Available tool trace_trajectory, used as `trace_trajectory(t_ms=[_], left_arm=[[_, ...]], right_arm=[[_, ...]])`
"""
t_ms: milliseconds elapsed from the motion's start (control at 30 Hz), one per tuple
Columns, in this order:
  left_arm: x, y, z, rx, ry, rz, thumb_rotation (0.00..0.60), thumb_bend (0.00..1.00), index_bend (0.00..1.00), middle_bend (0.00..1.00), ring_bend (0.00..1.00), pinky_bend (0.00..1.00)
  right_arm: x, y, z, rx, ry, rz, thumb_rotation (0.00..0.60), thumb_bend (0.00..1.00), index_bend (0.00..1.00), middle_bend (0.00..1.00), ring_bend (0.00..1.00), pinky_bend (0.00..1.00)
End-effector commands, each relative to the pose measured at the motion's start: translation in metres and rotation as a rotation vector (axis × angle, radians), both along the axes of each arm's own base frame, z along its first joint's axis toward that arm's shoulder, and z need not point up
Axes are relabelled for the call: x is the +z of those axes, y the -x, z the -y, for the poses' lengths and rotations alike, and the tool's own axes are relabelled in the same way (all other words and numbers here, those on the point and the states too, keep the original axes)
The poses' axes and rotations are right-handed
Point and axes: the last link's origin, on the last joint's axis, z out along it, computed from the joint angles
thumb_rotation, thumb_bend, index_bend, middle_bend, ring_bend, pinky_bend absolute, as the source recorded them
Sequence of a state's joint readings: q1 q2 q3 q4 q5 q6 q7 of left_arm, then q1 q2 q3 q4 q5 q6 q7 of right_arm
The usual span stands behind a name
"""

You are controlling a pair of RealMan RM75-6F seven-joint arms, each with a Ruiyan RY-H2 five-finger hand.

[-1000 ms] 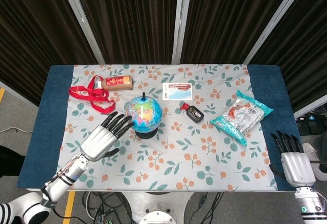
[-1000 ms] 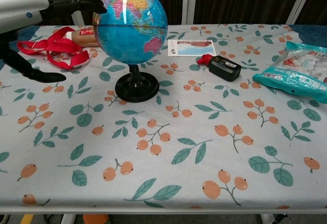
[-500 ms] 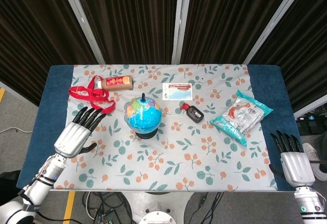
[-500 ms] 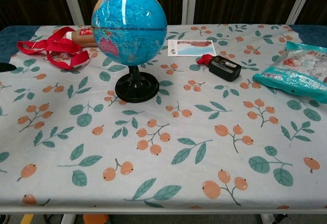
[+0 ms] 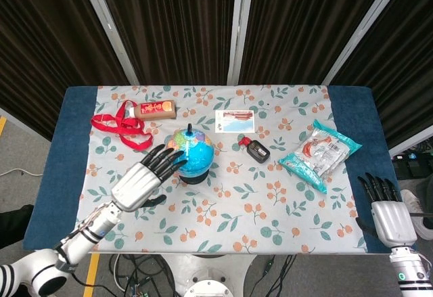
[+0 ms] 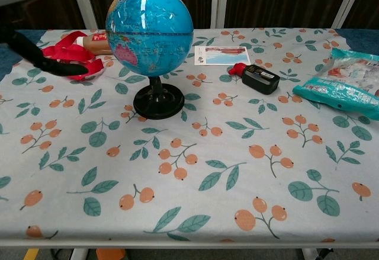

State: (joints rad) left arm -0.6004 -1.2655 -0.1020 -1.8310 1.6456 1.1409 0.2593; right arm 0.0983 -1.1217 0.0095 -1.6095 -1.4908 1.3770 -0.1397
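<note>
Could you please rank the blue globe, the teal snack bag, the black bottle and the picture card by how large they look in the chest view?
1. Blue globe on its black stand, clearly largest, though nearest the camera.
2. Teal snack bag, partly cut off by the frame edge.
3. and 4. White picture card and black bottle with red cap look alike; unsure.

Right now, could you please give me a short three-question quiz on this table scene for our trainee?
1. True or false: the left robot hand grips the globe.
2. Which item lies nearest the black bottle? A) snack bag B) postcard C) red lanyard
3. Fill in: the right robot hand rests at the table's ____ edge.

Key: 1. False; its fingers are spread beside the globe, and contact cannot be judged. 2. B. 3. Right.
</note>
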Motion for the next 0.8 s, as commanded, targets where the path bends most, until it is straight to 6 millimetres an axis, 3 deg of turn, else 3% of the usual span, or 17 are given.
trace_trajectory(t_ms=[33, 433, 800], left_arm=[[-0.011, -0.014, -0.003, -0.032, 0.02, -0.003, 0.6, 0.21, 0.0, 0.01, 0.0, 0.0], [-0.024, -0.01, -0.005, -0.011, 0.037, -0.041, 0.6, 0.21, 0.0, 0.01, 0.0, 0.0], [-0.014, 0.011, -0.003, 0.049, -0.003, -0.056, 0.6, 0.21, 0.0, 0.01, 0.0, 0.0]], right_arm=[[0.001, 0.001, 0.0, -0.003, 0.002, 0.001, 0.6, 0.14, 0.0, 0.0, 0.0, 0.0], [0.001, 0.005, -0.001, -0.01, -0.005, 0.002, 0.6, 0.15, 0.0, 0.0, 0.0, 0.0], [0.0, 0.004, -0.001, -0.009, -0.008, -0.003, 0.6, 0.14, 0.0, 0.0, 0.0, 0.0]])
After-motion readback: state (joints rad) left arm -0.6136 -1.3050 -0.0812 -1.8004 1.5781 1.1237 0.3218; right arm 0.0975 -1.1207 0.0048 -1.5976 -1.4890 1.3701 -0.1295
